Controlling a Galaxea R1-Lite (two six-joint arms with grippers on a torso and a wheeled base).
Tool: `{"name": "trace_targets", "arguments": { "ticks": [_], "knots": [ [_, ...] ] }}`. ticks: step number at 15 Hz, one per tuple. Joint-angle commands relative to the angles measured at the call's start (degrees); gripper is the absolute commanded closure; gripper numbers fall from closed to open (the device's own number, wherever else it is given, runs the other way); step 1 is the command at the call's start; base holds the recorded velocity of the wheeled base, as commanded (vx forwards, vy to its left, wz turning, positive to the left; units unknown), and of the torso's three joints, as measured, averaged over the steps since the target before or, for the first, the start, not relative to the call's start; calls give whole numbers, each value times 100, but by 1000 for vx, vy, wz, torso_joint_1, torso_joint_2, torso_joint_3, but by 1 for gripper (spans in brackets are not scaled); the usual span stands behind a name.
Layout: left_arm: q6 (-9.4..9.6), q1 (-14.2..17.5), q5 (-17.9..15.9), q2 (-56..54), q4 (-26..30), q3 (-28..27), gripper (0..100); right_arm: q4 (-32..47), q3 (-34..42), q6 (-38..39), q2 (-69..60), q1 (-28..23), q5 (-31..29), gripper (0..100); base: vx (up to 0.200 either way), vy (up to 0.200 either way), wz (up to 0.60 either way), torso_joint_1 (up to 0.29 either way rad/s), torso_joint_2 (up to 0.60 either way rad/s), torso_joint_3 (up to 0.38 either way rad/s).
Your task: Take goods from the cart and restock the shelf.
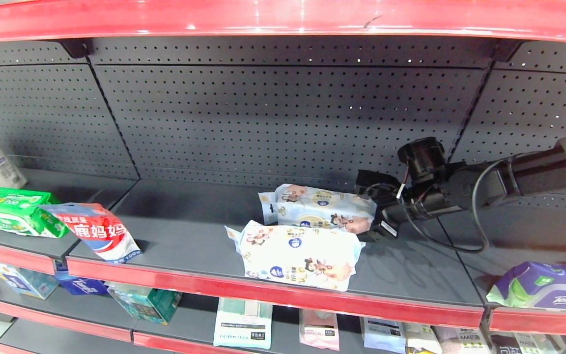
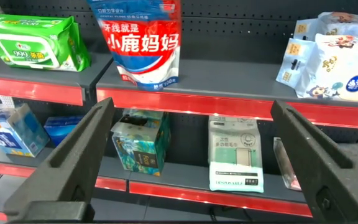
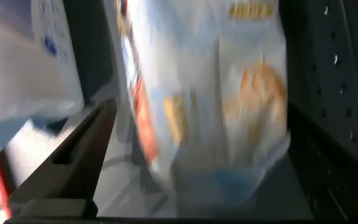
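1. Currently at the middle shelf [image 1: 410, 275]: right gripper [image 1: 371, 221] in from the right, at the right end of the rear wipes pack [image 1: 320, 209].
2. Right gripper state: released, fingers [image 3: 73, 168] spread wide with the pack end between them; pad contact not readable through the blur.
3. Rear wipes pack: lying on the shelf toward the pegboard back wall [image 1: 263, 123], just behind the front wipes pack [image 1: 297, 255].
4. Front wipes pack: lying mid-shelf, close to the red front edge.
5. Left gripper [image 2: 192, 104]: released and empty, out in front of the shelving, facing the red-and-blue pouch [image 2: 143, 43] and the green pack [image 2: 33, 40].
6. Pouch at the left end of the same shelf; green pack on the next section to the left.
7. Far right: purple pack [image 1: 548, 292]. Lower shelf: teal box [image 2: 140, 140], white pack [image 2: 236, 152].
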State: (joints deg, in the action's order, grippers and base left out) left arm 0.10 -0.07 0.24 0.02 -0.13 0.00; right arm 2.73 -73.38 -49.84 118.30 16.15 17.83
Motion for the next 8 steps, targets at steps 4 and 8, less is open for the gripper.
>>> {"name": "trace_targets", "arguments": {
  "ticks": [4,8],
  "knots": [
    [-1,-1,2,-2,-4,0,0,-27,183,211,-219,-112,-307,0,0,0,0,0,0,0],
    [-1,7,2,-2,-4,0,0,-62,166,299,-219,-227,-456,0,0,0,0,0,0,0]
  ]
}}
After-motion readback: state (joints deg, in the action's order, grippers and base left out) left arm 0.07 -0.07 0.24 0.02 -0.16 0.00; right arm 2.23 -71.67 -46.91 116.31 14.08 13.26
